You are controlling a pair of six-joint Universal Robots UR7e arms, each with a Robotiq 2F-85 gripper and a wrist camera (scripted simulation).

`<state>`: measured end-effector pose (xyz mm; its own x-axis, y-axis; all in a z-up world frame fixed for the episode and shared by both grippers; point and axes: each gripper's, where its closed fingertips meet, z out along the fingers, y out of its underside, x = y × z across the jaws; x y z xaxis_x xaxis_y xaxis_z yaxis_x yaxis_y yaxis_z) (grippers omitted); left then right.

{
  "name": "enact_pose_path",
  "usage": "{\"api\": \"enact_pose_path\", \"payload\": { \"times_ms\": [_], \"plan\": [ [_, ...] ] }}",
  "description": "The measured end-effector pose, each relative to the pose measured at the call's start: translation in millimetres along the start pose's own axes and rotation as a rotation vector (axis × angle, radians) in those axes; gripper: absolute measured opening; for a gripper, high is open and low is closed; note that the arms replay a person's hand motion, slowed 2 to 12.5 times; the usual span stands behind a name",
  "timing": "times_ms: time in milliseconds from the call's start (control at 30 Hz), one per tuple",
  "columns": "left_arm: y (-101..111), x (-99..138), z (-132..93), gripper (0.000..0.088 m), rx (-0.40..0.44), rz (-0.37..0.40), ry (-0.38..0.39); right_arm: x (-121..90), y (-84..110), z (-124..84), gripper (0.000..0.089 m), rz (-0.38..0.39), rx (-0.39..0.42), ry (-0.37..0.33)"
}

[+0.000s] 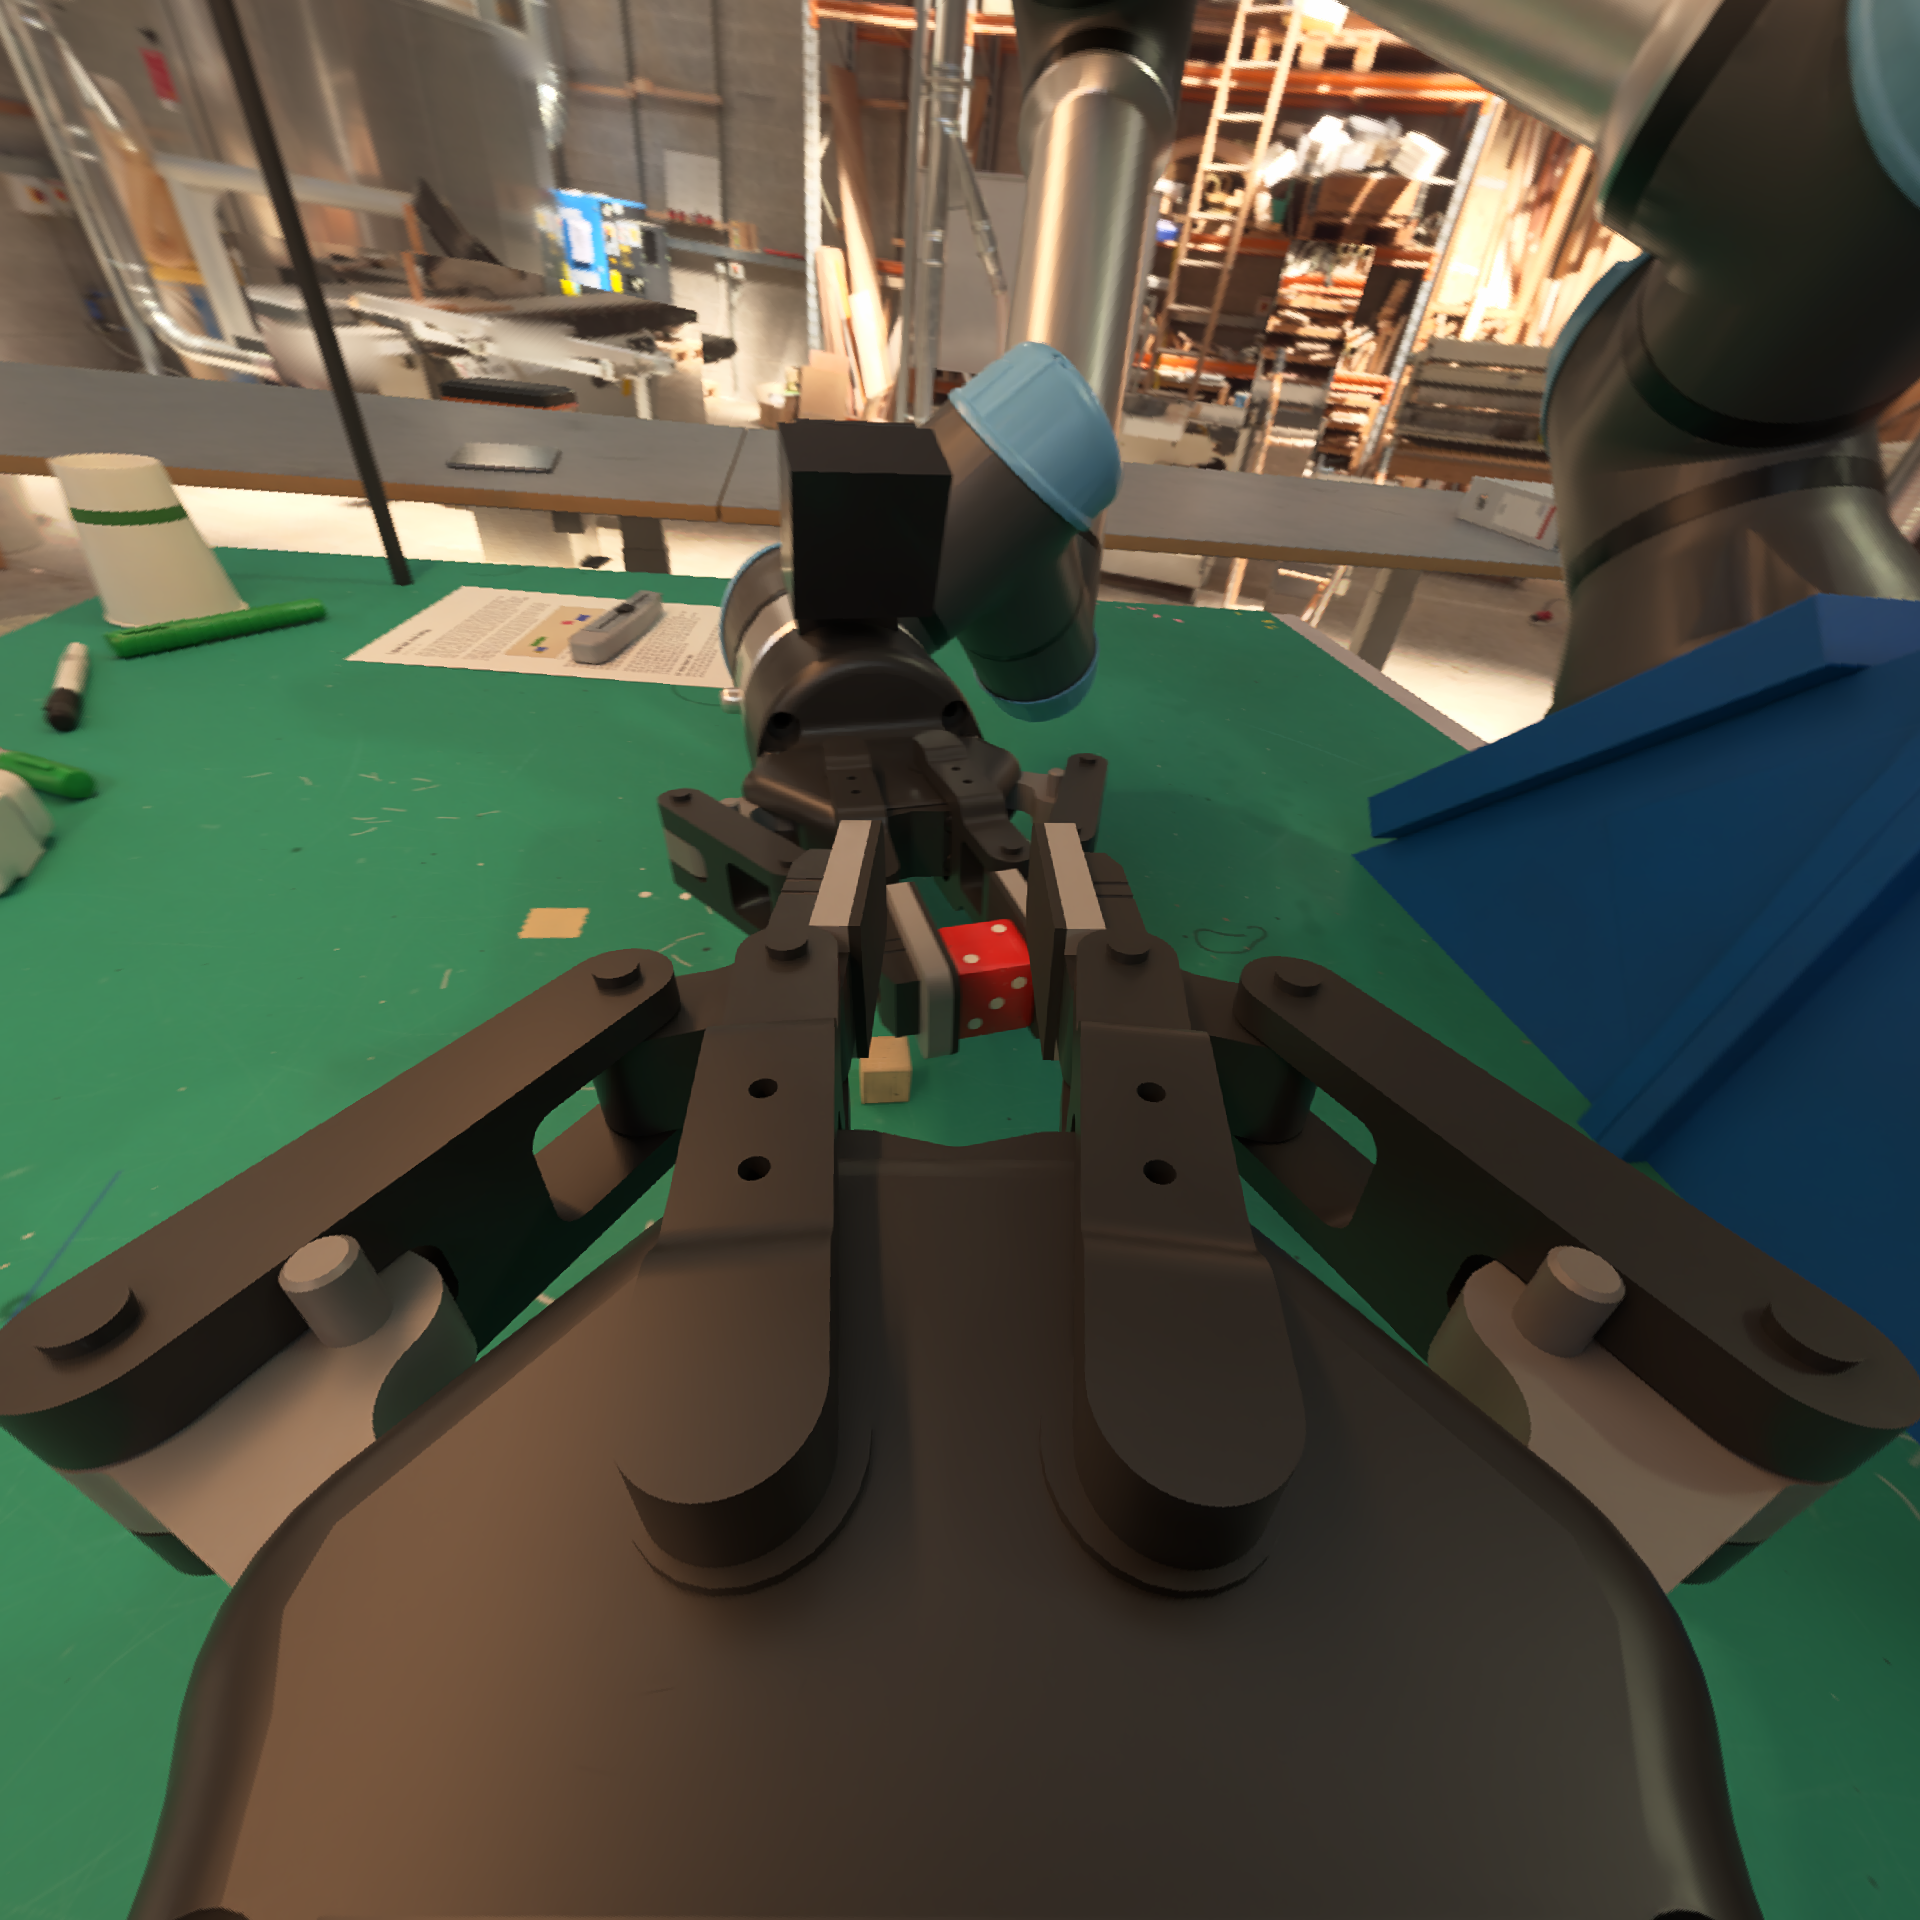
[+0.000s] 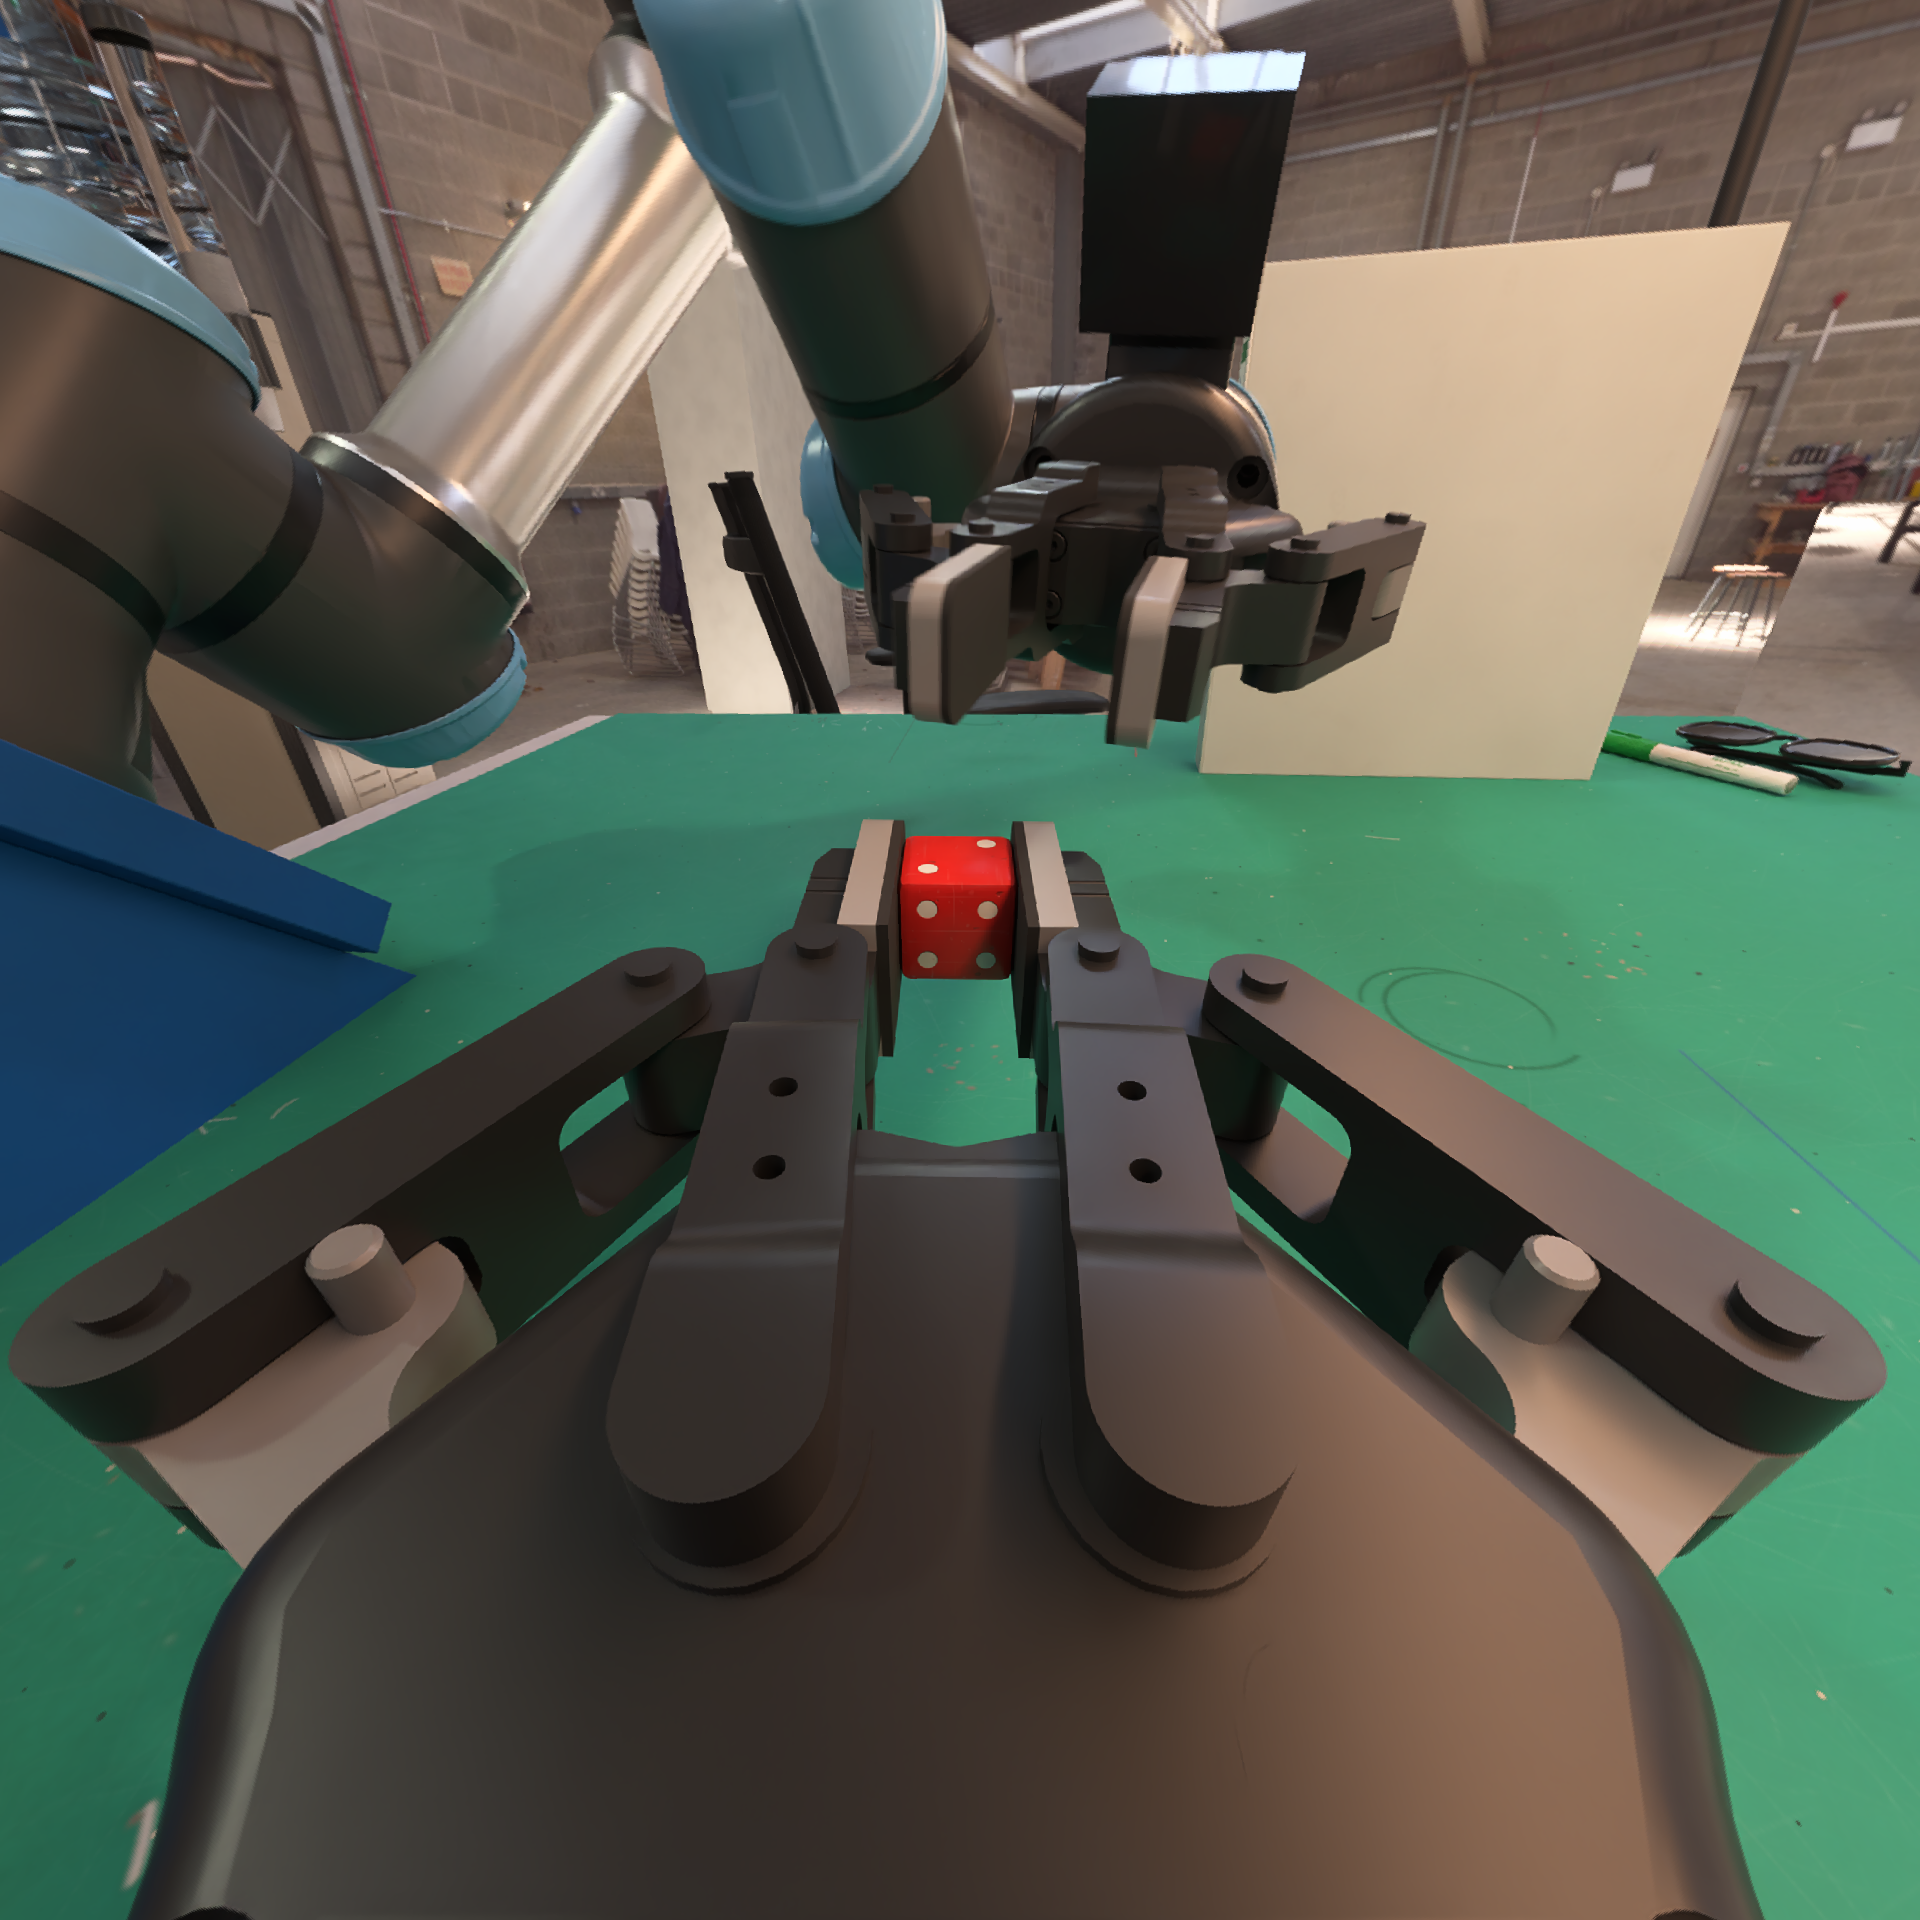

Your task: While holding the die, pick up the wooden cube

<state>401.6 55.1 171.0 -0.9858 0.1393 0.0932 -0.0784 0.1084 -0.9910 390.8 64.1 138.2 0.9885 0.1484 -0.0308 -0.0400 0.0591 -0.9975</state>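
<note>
My right gripper [image 2: 956, 862] is shut on a red die with white pips [image 2: 956, 914] and holds it a little above the green mat [image 2: 1455, 1143]. In the left wrist view the same gripper [image 1: 985, 992] and die [image 1: 982, 951] show through the gap between my left fingers. My left gripper [image 1: 958, 883] is open and empty; in the right wrist view it [image 2: 1049, 665] hangs higher, just beyond the die. The small pale wooden cube [image 1: 885, 1070] sits on the mat, below the right gripper's finger pad [image 1: 935, 987]. The cube is hidden in the right wrist view.
A big blue box [image 1: 1662, 883] stands close beside the grippers. A white cup [image 1: 135, 540], green markers [image 1: 218, 629], a black-tipped marker [image 1: 68, 686] and a paper sheet [image 1: 499, 634] lie on one side. A cream board [image 2: 1455, 499], glasses [image 2: 1787, 753] and a marker [image 2: 1694, 769] lie on the other.
</note>
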Motion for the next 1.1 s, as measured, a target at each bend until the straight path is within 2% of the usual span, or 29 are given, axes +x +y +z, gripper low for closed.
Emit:
{"api": "enact_pose_path", "payload": {
  "times_ms": [133, 233, 467, 633, 833, 1100],
  "plan": [
    [-3.6, -14.5, -5.5, 0.0212, 0.024, 0.008, -0.084, -0.4, -3.7, -1.2, 0.0180, -0.001, 0.016, -0.003],
    [-7.7, -20.2, -9.9, 0.0207, 0.049, 0.008, -0.113, 0.8, -5.0, -2.3, 0.0180, -0.002, 0.020, 0.003],
    [-12.7, -16.1, -10.3, 0.0230, 0.083, -0.002, -0.089, 5.1, -4.7, -4.3, 0.0180, -0.004, 0.016, 0.024],
    [-10.2, -12.9, -6.6, 0.0249, 0.072, 0.010, -0.077, 7.7, -3.6, -5.0, 0.0180, -0.005, 0.013, 0.039],
    [-1.2, -13.5, -0.6, 0.0264, 0.035, -0.011, -0.071, 11.6, -0.9, -5.3, 0.0180, -0.020, -0.005, 0.064],
    [3.1, -24.9, -3.4, 0.0250, 0.037, -0.027, -0.113, 16.1, 3.0, -7.5, 0.0179, -0.040, -0.034, 0.087]
  ]
}}
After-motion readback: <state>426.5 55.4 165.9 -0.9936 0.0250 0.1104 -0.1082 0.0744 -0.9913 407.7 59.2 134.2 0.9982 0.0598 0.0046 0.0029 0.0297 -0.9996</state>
